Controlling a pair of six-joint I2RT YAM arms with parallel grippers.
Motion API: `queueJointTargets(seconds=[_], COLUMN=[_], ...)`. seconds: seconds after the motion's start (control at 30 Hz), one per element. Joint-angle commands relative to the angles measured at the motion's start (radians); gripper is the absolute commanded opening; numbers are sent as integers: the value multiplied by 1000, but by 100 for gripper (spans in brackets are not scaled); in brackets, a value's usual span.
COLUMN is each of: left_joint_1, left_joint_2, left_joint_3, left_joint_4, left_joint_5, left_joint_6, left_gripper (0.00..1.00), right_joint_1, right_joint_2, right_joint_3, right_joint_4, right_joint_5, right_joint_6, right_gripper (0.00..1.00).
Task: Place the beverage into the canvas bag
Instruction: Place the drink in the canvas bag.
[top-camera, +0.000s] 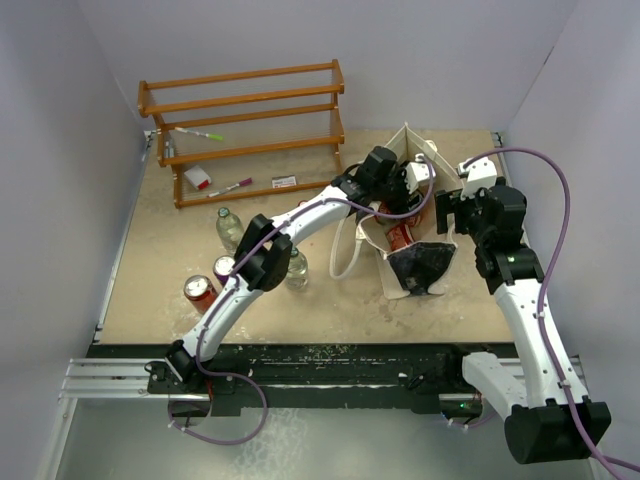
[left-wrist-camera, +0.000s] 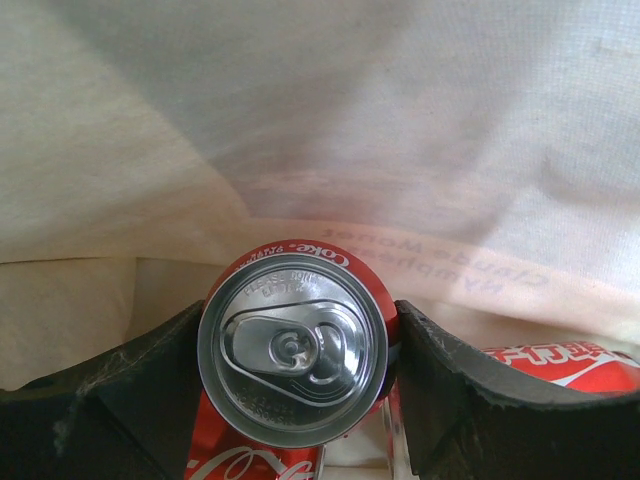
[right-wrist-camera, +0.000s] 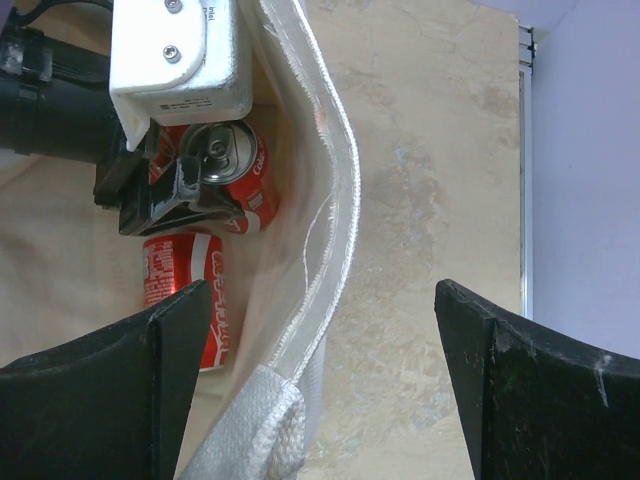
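My left gripper (left-wrist-camera: 300, 325) is shut on a red Coke can (left-wrist-camera: 293, 345), seen from above with its silver top facing the camera. It holds the can inside the cream canvas bag (top-camera: 405, 285), which lies open at the right centre of the table. A second Coke can (left-wrist-camera: 560, 365) lies on its side on the bag's floor. In the right wrist view the held can (right-wrist-camera: 228, 168) sits in the left gripper's fingers (right-wrist-camera: 165, 205), just above the lying can (right-wrist-camera: 185, 290). My right gripper (right-wrist-camera: 322, 300) is open and empty, straddling the bag's rim (right-wrist-camera: 335, 190) above its strap handle (right-wrist-camera: 250, 430).
A red can, a purple can and two clear bottles (top-camera: 230, 226) (top-camera: 296, 269) stand on the table's left half. A wooden rack (top-camera: 245, 130) with pens and small items stands at the back left. A loose bag strap (top-camera: 345, 255) loops on the table.
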Motion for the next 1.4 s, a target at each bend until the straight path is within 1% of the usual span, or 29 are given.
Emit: queueJointTargets(seconds=[0.0,0.3,0.6,0.63,0.83,1.03,1.17,1.37], left_joint_1=[18,4,3,2,2,2,3,7], left_joint_2=[70,67,57,52,-12,-150,-220,-297], left_joint_3=[33,51,103,107,116,42,37,40], left_joint_4=[25,-14,-52,-58,-78,-70,-81,-90], left_joint_5=[-2,32,42,47,89,161,162,144], left_joint_6=[-62,-56,-44,-43,-36,23,43,50], left_gripper=[64,87,96,99,99,99,99,99], right_joint_1=[-3,-3,-3,-3,-3,-3,-3,-3], right_joint_2=[-18,-33,-42,-42,-40,7,12,21], right_joint_3=[-8,-22,-23,-24,-15,67,89,164], right_joint_4=[45,47,44,45,51,37,107,127], right_joint_5=[-15,-21,-20,-21,-35,-69,-85,-123], right_joint_6=[-6,4,4,3,3,-21,-20,-13], right_gripper=[92,92,92,92,92,91,91,89])
